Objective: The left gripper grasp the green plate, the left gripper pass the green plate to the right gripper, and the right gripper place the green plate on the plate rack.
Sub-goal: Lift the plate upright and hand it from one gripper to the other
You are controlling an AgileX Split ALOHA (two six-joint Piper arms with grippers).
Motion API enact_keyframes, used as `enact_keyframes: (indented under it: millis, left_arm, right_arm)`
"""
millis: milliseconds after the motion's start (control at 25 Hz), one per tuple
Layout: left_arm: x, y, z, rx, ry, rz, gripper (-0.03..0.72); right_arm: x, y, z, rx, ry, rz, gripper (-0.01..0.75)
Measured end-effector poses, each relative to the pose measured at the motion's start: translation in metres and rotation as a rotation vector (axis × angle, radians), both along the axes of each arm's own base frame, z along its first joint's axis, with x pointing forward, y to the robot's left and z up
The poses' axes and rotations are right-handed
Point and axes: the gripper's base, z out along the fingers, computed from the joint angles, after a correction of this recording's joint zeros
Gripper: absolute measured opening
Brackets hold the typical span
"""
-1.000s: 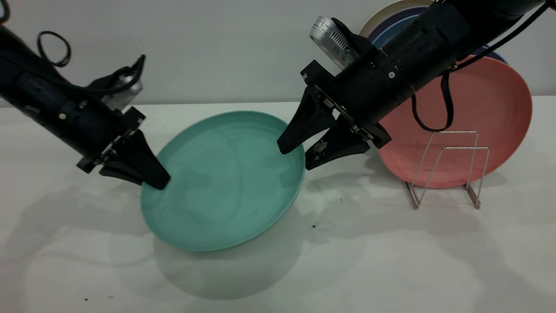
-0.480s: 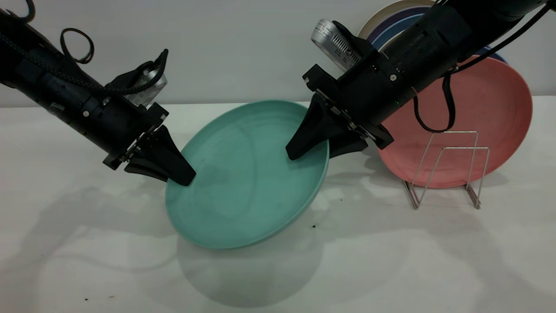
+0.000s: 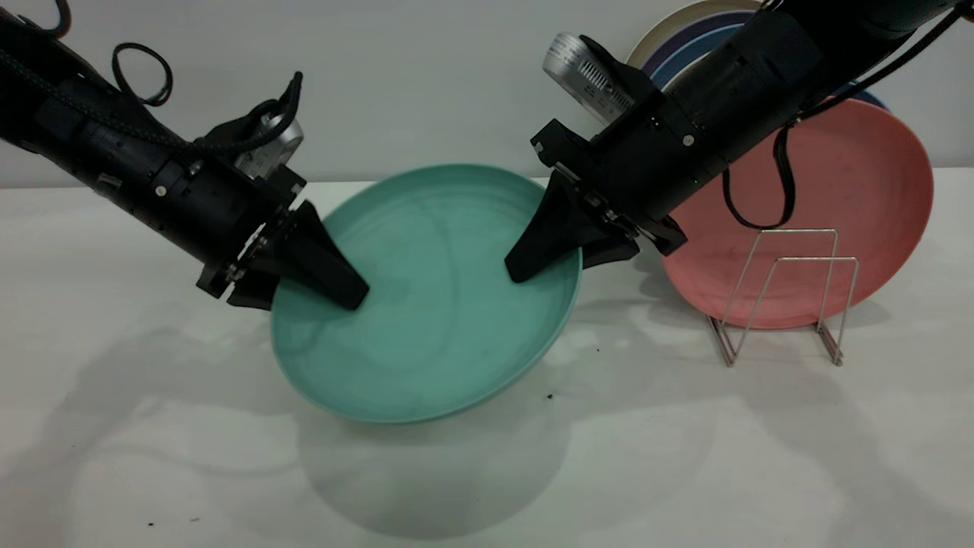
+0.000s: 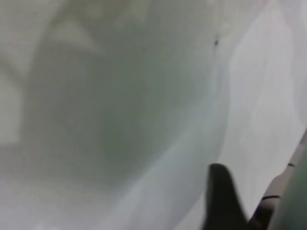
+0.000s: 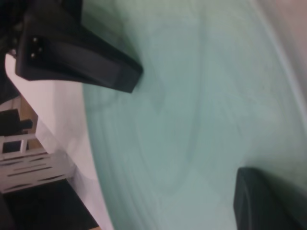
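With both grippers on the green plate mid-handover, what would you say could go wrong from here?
The green plate hangs tilted above the table, pinched only at one rim edge by the right gripper as the left gripper opens; an early release may drop it. Pulling apart could twist it. The pink plate already leans behind the plate rack, crowding placement.

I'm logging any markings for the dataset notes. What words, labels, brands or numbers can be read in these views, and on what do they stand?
None can be read.
The green plate, the pink plate and the plate rack are plain.
The left gripper and right gripper show screws only, no lettering.
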Motion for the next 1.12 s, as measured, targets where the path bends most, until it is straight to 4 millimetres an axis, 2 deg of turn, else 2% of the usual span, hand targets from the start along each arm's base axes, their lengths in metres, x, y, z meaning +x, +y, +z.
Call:
enact_keyframes:
  millis: [120,240,400,600,760,920,1120]
  left_arm:
    - [-0.001,-0.003,0.003,-0.045,0.019,0.006,0.644]
    - [-0.003,-0.005,0.008,-0.091,0.040,-0.012,0.705]
    - [-0.003,-0.005,0.021,-0.094,0.009,-0.029,0.698]
    - [-0.002,-0.002,0.031,-0.053,-0.036,-0.068,0.653]
    - [-0.003,0.006,0.038,0.001,-0.041,-0.091,0.622]
    - [-0.004,0.019,0.049,0.022,-0.047,-0.074,0.602]
    - [-0.003,0.031,0.062,0.025,-0.076,-0.047,0.590]
  right_arm:
    - [0.000,0.000,0.000,0.002,-0.033,0.027,0.092]
    - [0.000,0.000,-0.001,-0.010,-0.076,0.069,0.091]
    - [-0.001,-0.003,-0.003,-0.048,-0.129,0.135,0.091]
    - [0.000,-0.004,-0.002,-0.050,-0.145,0.147,0.091]
    - [0.005,-0.018,0.002,-0.067,-0.167,0.144,0.091]
    - [0.012,-0.039,0.023,-0.081,-0.259,0.153,0.091]
    - [0.011,-0.055,0.071,-0.109,-0.505,0.276,0.091]
